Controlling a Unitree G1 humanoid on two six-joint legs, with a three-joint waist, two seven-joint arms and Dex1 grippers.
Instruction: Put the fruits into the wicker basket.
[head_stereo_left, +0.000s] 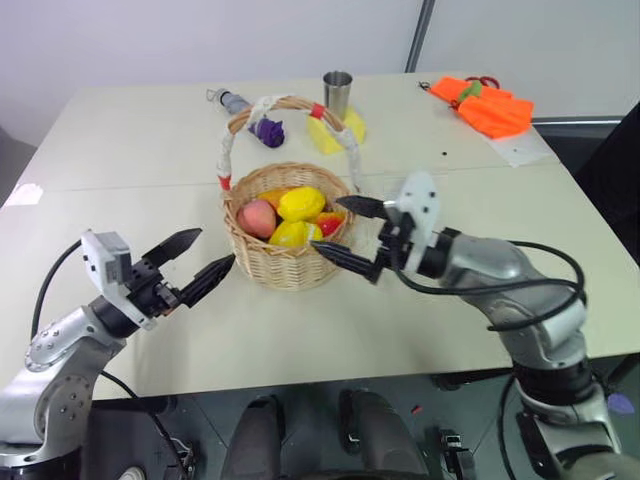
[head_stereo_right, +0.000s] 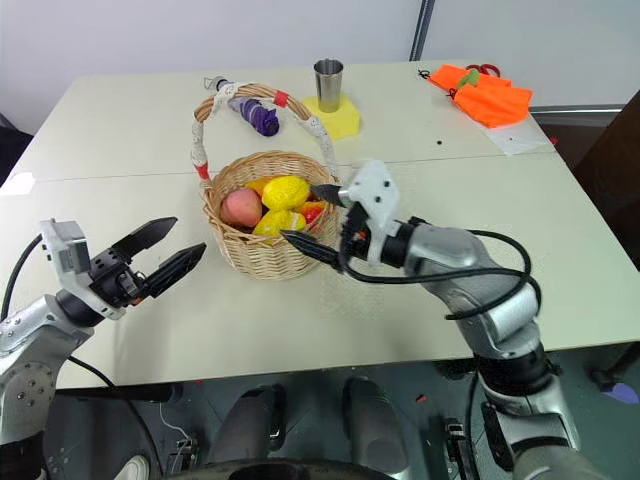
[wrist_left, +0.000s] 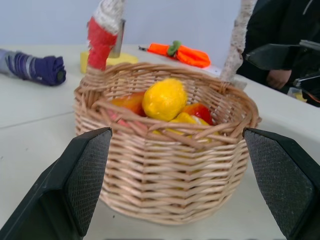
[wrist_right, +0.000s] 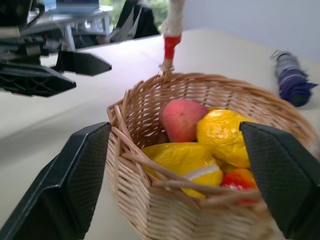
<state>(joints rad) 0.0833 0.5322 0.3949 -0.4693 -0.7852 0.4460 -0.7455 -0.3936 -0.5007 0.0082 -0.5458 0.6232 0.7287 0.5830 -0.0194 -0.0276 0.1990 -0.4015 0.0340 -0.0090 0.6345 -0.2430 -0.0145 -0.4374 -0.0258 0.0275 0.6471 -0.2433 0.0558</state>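
The wicker basket (head_stereo_left: 285, 265) stands mid-table, its tall handle (head_stereo_left: 235, 150) wrapped in white cloth with red bands. Inside lie the fruits: a pink-red peach (head_stereo_left: 258, 217), a yellow lemon (head_stereo_left: 301, 203), another yellow piece (wrist_right: 185, 157) and a red-orange one (wrist_right: 239, 181). My right gripper (head_stereo_left: 330, 224) is open at the basket's right rim, one finger over the rim and one in front of the wall, holding nothing. To the left of the basket my left gripper (head_stereo_left: 215, 246) is open and empty, pointing at its wall a short way off.
Behind the basket are a metal cup (head_stereo_left: 337, 92) on a yellow sponge block (head_stereo_left: 335, 132) and a folded purple umbrella. An orange cloth (head_stereo_left: 482, 105) and a paper sheet (head_stereo_left: 520, 148) lie at the far right. The table's front edge (head_stereo_left: 300, 372) runs below both arms.
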